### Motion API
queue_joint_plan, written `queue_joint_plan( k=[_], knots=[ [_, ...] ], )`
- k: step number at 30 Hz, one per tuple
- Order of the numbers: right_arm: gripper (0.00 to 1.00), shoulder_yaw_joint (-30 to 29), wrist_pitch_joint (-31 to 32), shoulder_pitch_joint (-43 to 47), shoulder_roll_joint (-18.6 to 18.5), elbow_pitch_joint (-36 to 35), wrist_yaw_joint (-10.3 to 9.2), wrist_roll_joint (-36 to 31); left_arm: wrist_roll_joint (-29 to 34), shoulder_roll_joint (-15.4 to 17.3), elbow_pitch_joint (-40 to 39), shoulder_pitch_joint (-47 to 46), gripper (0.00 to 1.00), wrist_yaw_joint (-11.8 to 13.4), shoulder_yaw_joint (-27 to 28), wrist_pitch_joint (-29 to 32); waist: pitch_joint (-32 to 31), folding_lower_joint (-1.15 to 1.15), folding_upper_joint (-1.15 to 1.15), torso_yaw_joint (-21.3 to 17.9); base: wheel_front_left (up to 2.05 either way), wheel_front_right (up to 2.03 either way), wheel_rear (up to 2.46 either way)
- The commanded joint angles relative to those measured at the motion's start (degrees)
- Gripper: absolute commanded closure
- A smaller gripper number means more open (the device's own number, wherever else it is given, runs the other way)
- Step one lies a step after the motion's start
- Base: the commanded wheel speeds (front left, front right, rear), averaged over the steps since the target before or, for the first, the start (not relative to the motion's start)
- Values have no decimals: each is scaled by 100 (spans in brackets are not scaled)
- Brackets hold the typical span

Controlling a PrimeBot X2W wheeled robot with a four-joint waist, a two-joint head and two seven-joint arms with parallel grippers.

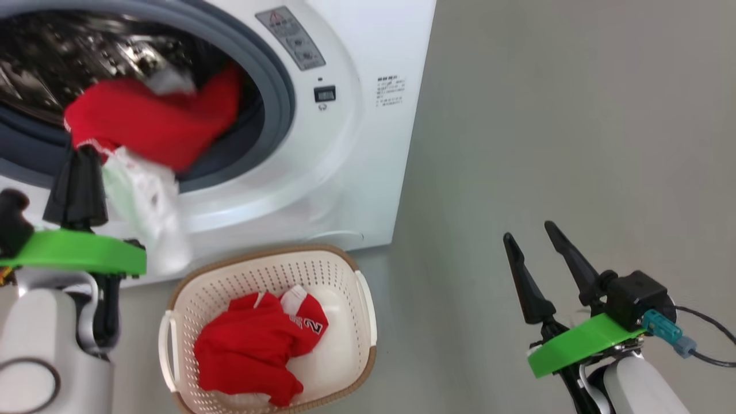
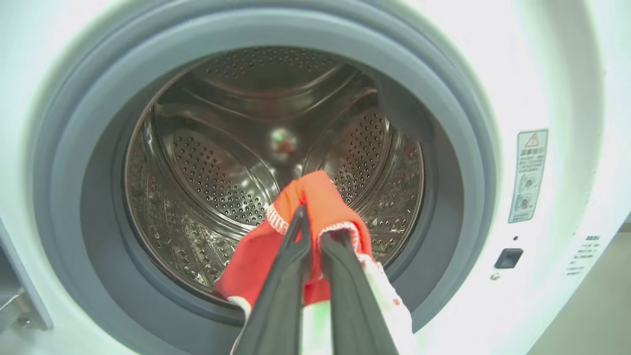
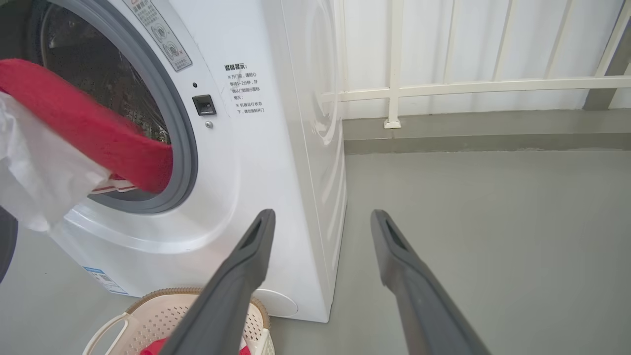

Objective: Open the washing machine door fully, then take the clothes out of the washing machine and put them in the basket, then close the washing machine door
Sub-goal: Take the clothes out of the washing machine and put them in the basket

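The washing machine (image 1: 356,144) stands with its round opening uncovered; the edge of its open door shows at the left. My left gripper (image 1: 80,150) is shut on a red and white piece of the clothes (image 1: 155,123) at the grey gasket. The garment trails from the drum over the lip, and its white part hangs down. In the left wrist view the fingers (image 2: 296,256) pinch a red fold (image 2: 320,197) in front of the steel drum (image 2: 212,172). Below the machine, the basket (image 1: 259,256) holds another red garment (image 1: 247,345) with a white 2. My right gripper (image 1: 528,230) hangs open and empty to the right.
Bare grey floor (image 1: 575,115) spreads to the right of the machine. A white railing (image 3: 443,88) runs along the wall behind it. The basket's rim (image 3: 148,301) lies just below and left of my right gripper (image 3: 321,214). A dark cable (image 1: 707,339) hangs off the right wrist.
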Motion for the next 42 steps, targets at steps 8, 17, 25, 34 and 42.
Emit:
queue_joint_plan(
  k=[8,17,25,34,42],
  knots=[
    [0,97,-37,181,-18,-73,35,68,303,-73,-1071,700,100,-65,309,-51,-512,0,0,45,0,0,0],
    [0,116,-37,314,-10,-79,35,78,429,-412,-2182,1578,100,14,372,-51,-672,0,0,101,0,0,0],
    [0,175,-37,296,-31,-66,35,96,338,-649,-1986,2005,100,52,56,-51,-470,0,0,180,0,0,0],
    [0,244,-37,111,-66,-89,35,156,12,-717,-484,1613,100,-14,-109,-51,-10,0,0,80,0,0,0],
    [0,218,-37,-109,-65,-152,35,173,-266,-720,1476,762,100,-89,-202,-50,518,0,0,-32,0,0,0]
  ],
)
